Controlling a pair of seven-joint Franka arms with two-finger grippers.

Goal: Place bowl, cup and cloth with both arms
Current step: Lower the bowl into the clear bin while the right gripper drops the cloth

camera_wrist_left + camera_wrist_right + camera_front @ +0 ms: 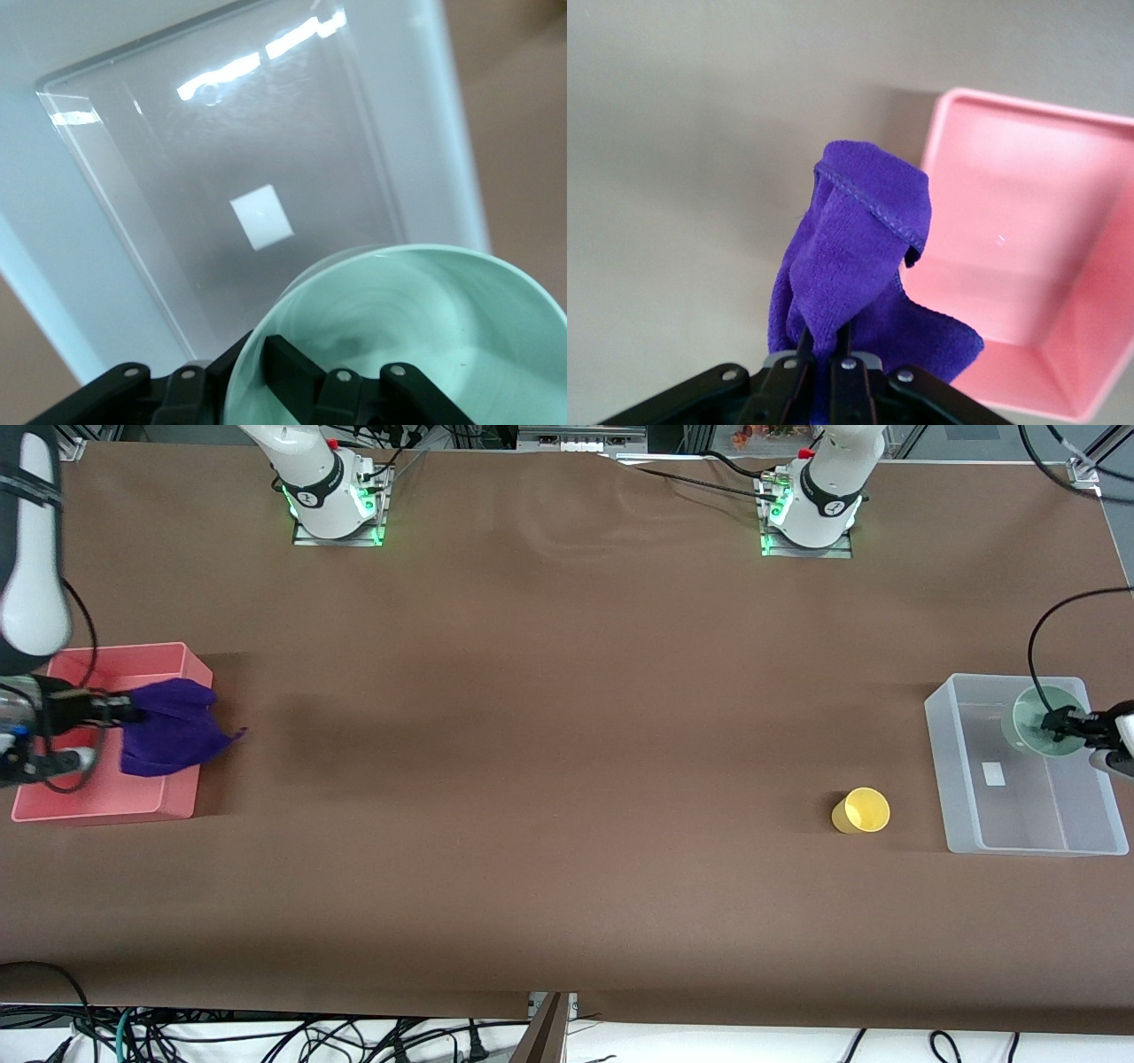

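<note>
My left gripper is shut on the rim of the pale green bowl and holds it tilted over the clear plastic bin at the left arm's end of the table. In the left wrist view the bowl fills the foreground with one finger inside its rim, above the bin's floor. My right gripper is shut on the purple cloth, which hangs over the pink bin at the right arm's end. The cloth droops from the jaws. The yellow cup stands upright on the table beside the clear bin.
A white label lies on the clear bin's floor. The pink bin shows nothing on its floor. The brown table spreads between the two bins.
</note>
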